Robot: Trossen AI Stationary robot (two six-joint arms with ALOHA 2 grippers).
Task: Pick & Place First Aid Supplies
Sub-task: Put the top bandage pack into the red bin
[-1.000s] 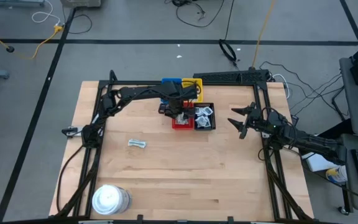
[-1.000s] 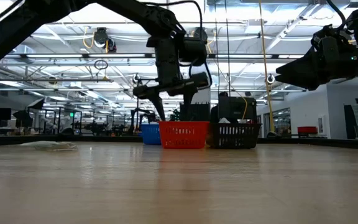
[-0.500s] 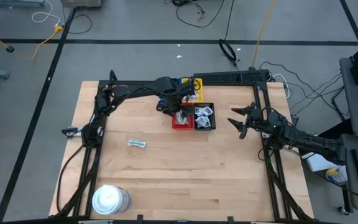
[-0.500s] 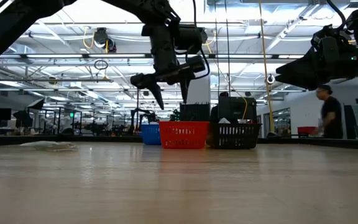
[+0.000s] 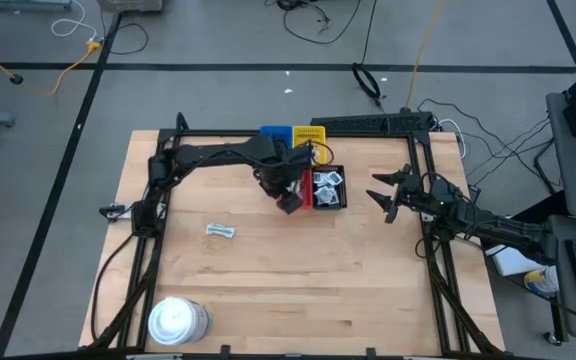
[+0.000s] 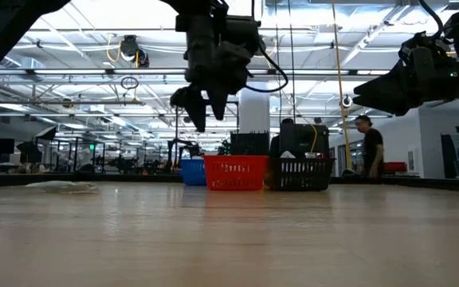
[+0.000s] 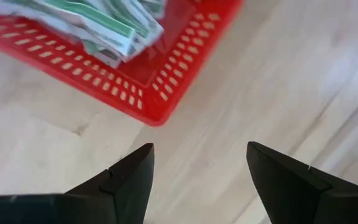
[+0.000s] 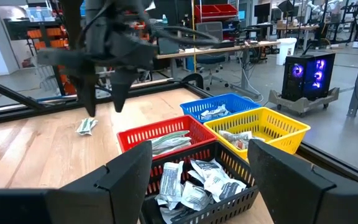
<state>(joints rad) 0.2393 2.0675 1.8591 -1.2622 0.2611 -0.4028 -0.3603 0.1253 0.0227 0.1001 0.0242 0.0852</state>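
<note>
We're looking down at the light wooden table (image 5: 288, 270) with four small perforated plastic trays bunched near the middle of its far edge: a blue tray (image 5: 275, 133), a yellow tray (image 5: 311, 134), a red tray (image 7: 166, 74) and a black tray (image 5: 330, 189). The left gripper (image 6: 200, 102) is hanging in the air over the near corner of the red tray, its two dark fingers spread apart and nothing between them. Green-and-white flat packets (image 7: 98, 22) are lying in the red tray, and crinkly white wrapped packets (image 8: 194, 177) are piling up in the black one, with a few more showing in the blue and yellow trays. One stray pale wrapped packet (image 5: 221, 231) is sitting alone on the bare wood, well toward the left edge. The right gripper (image 5: 384, 197) is waiting by the right edge, fingers wide and empty. A big round white tub (image 5: 176, 321) is sitting at the near left corner.
</note>
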